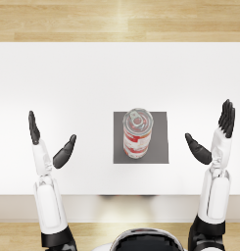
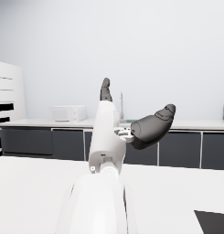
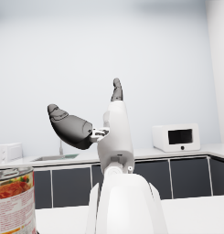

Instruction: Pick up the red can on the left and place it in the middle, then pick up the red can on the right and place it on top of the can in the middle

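Note:
A tall red-and-white can column [image 1: 137, 133] with a silver lid stands upright on the dark grey mat [image 1: 160, 139] in the middle of the white table; it looks like one can on top of another, though the seam is hard to make out. No other can shows to either side. My left hand [image 1: 49, 142] hovers left of the mat, fingers spread and empty, as the left wrist view confirms [image 2: 141, 123]. My right hand [image 1: 215, 135] is raised on the mat's right side, also spread and empty [image 3: 83, 124]. The can's top edge [image 3: 13, 201] shows in the right wrist view.
The white table [image 1: 67, 73] runs wide around the mat, its front edge beneath my forearms. Wooden floor [image 1: 119, 19] lies beyond the far edge. A kitchen counter with a microwave [image 3: 176, 137] lines the back wall. A mat corner [image 2: 214, 221] shows in the left wrist view.

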